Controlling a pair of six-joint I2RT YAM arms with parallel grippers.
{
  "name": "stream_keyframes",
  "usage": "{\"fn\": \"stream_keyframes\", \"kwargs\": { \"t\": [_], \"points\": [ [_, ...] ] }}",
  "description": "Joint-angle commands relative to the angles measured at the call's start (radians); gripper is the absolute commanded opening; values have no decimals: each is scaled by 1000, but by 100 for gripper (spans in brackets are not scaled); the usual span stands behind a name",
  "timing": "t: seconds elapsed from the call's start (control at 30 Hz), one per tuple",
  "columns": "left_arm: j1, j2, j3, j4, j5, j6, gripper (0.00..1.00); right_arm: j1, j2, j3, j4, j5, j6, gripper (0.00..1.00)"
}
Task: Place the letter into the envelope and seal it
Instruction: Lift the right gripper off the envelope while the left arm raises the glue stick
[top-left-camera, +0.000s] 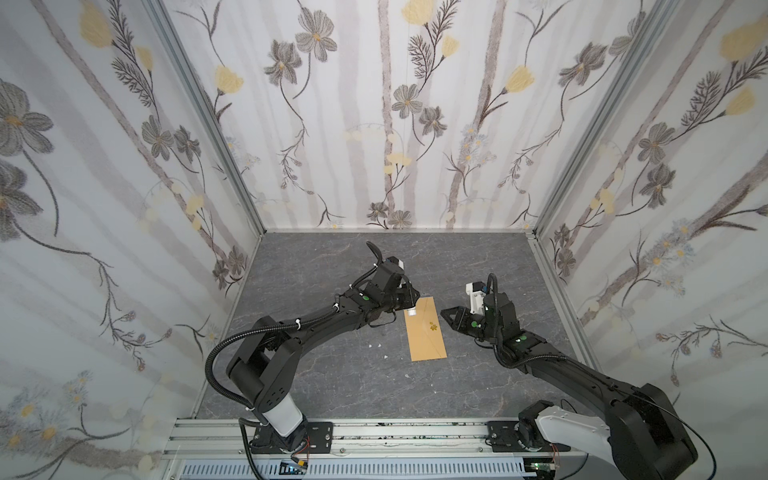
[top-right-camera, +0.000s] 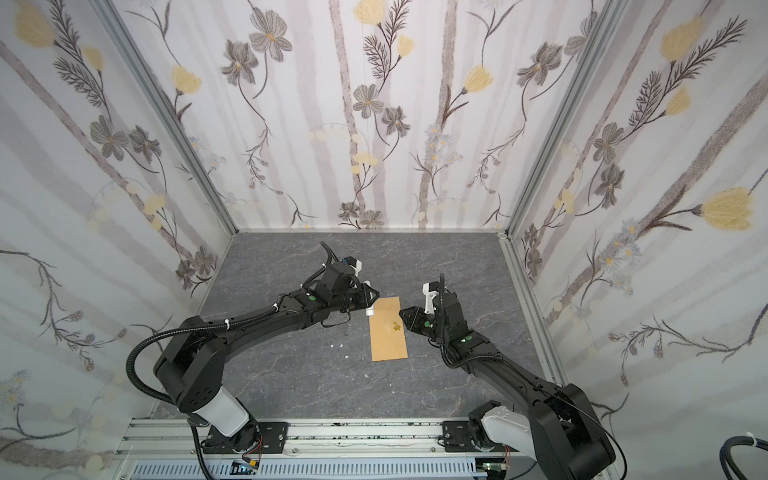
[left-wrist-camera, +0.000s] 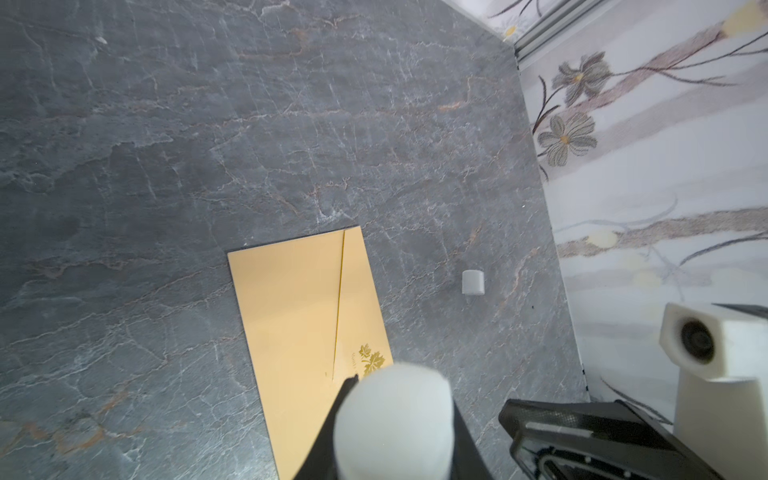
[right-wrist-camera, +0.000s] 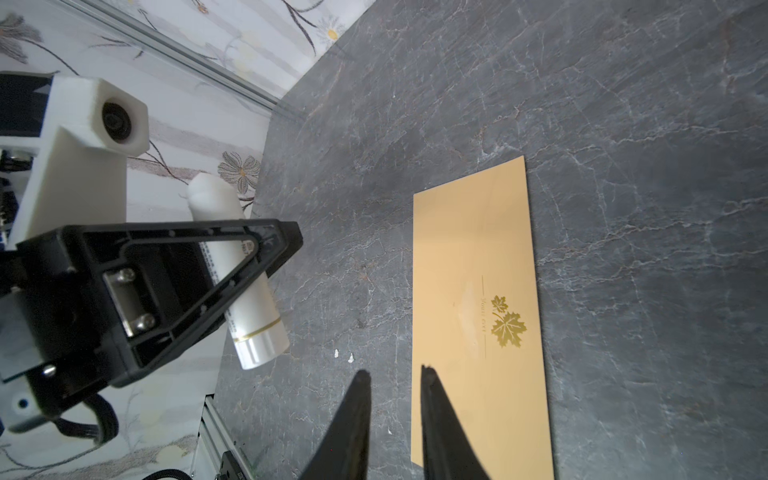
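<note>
the envelope (top-left-camera: 426, 330) lies flat on the dark grey marbled table (top-left-camera: 332, 374), near the middle and between the two arms, with its long side running from the robot's side toward the back wall. both top views show it so (top-right-camera: 388, 330). its flap is down flat against the body. a gold leaf print (right-wrist-camera: 508, 322) sits by the flap's point, with a thin line of small writing next to it that is too small to read. the left gripper (top-left-camera: 413, 302) is at the far left corner of the envelope, its jaws clamped on a white tube (right-wrist-camera: 262, 336) that has a thin gold band near one end. in the left wrist view the tube's blunt white end (left-wrist-camera: 392, 419) fills the foreground just over the envelope's surface (left-wrist-camera: 307, 332); whether it touches the paper cannot be told. the right gripper (right-wrist-camera: 395, 374) is held up above the table, just off the envelope's right long edge, jaws parted by a narrow gap with nothing between them, both fingertips in the air to the right of the paper. a small white cap (left-wrist-camera: 473, 282) stands on the table near the envelope, apart from it, and a few white scraps (right-wrist-camera: 343, 355) lie on the table to the left of the envelope.
</note>
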Motion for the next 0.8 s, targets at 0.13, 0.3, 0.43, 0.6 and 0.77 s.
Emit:
{"fn": "stream_keyframes", "kwargs": {
  "t": [0.13, 0.3, 0.43, 0.6, 0.77],
  "points": [
    [33, -10, -4, 176, 116, -219, 0, 24, -83, -12, 120, 5, -10, 39],
    [68, -18, -144, 531, 220, -470, 0, 28, -102, -12, 169, -12, 9, 45],
    [65, -1, -136, 572, 231, -509, 0, 31, -118, -15, 190, -20, 13, 47],
    [67, 14, -132, 634, 265, -550, 0, 34, -151, 3, 155, -2, -6, 49],
    [69, 63, -112, 720, 326, -619, 0, 34, -178, 6, 140, -2, -7, 51]
  ]
}}
